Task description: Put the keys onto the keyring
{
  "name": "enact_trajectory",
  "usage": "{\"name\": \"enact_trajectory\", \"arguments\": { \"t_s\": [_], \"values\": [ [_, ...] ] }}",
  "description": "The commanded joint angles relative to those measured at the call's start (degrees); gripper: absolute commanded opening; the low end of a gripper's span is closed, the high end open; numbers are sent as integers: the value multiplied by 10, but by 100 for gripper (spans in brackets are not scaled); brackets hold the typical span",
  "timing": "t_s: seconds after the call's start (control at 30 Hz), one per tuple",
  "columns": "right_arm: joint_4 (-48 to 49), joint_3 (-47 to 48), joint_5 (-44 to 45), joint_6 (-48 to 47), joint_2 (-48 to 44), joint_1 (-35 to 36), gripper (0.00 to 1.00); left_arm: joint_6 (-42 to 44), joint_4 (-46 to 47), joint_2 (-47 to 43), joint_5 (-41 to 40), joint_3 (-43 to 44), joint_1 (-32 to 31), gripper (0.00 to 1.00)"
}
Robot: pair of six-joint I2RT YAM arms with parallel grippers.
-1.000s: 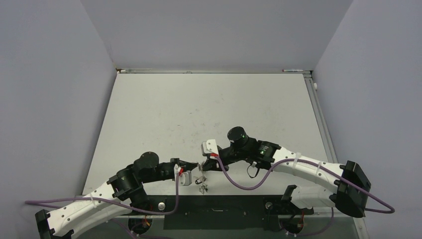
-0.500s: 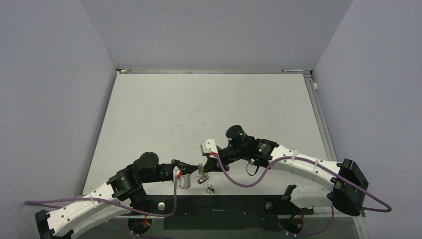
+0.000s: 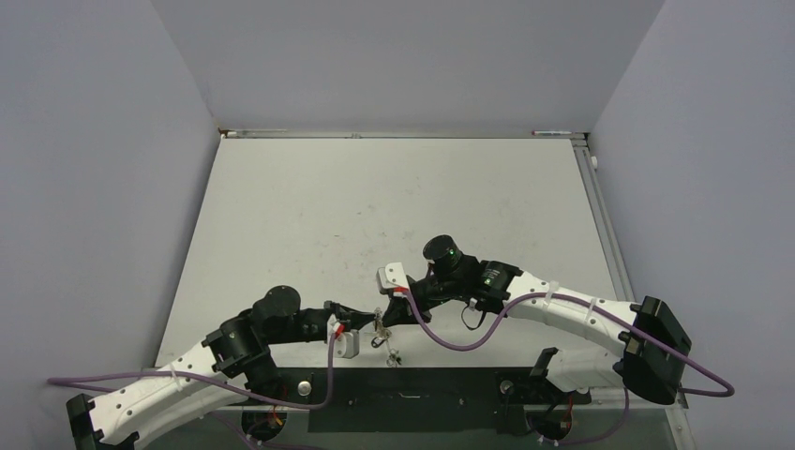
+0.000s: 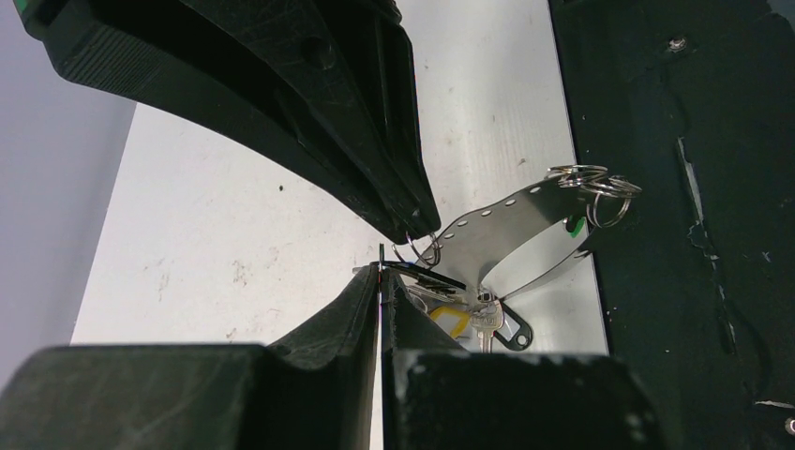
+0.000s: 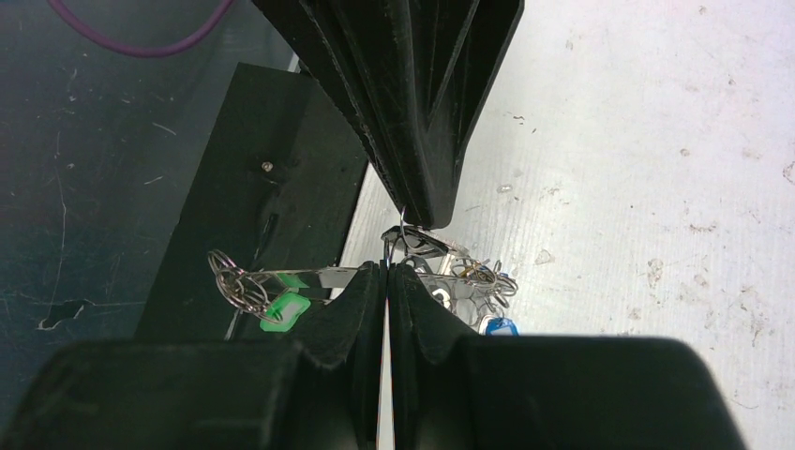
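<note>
Plainly, both tools are clenched, tip to tip. The left tool (image 4: pixel 380 284) pinches a thin wire that rises from between its fingers. The right tool (image 5: pixel 386 270) closes on what looks like the same wire from the opposite side. I take that wire for the keyring (image 4: pixel 382 255), though how its loop runs on from there I cannot tell.

Just beyond the tips sits the bunch. It has a bent perforated strip (image 4: pixel 506 211) with small rings (image 4: pixel 600 187) at its outer end. The keys (image 4: pixel 486 323) are beneath it, with yellow, green and blue heads showing. Whether the bunch hangs or rests I cannot tell.

The likeliest trouble is the wire itself: it is so fine that it could twist or slide out of one pinch. Pulling the tools apart could bend it. The fingers stand so near each other that a small correction might knock them together. The rings and strip lie tangled close by, so a key could snag there instead of threading. Each tool also blocks much of the other's wrist view.

All this happens at the near edge of the tabletop (image 3: pixel 375 206), beside the black plate (image 3: pixel 422 384). A dropped key could land on that plate under the arms, which I judge awkward to reach.

The tabletop is white, scuffed and speckled. Plain grey walls (image 3: pixel 94 187) close it in on three sides.
</note>
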Motion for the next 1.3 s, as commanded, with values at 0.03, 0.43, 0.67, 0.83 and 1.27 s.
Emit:
{"name": "enact_trajectory", "arguments": {
  "t_s": [0.03, 0.43, 0.67, 0.83, 1.27],
  "values": [
    [26, 28, -39, -13, 0, -2, 5, 5, 11, 4, 9, -1, -5, 0],
    [25, 29, -44, -13, 3, -2, 5, 5, 10, 14, 12, -2, -5, 0],
    [25, 29, -39, -13, 6, -2, 5, 4, 10, 11, 29, -2, -5, 0],
    [26, 30, -37, -13, 9, -2, 5, 8, 7, 8, 40, -3, -6, 0],
    [20, 33, -34, -12, 7, -2, 5, 12, -10, 29, 44, 3, -10, 0]
  ]
}}
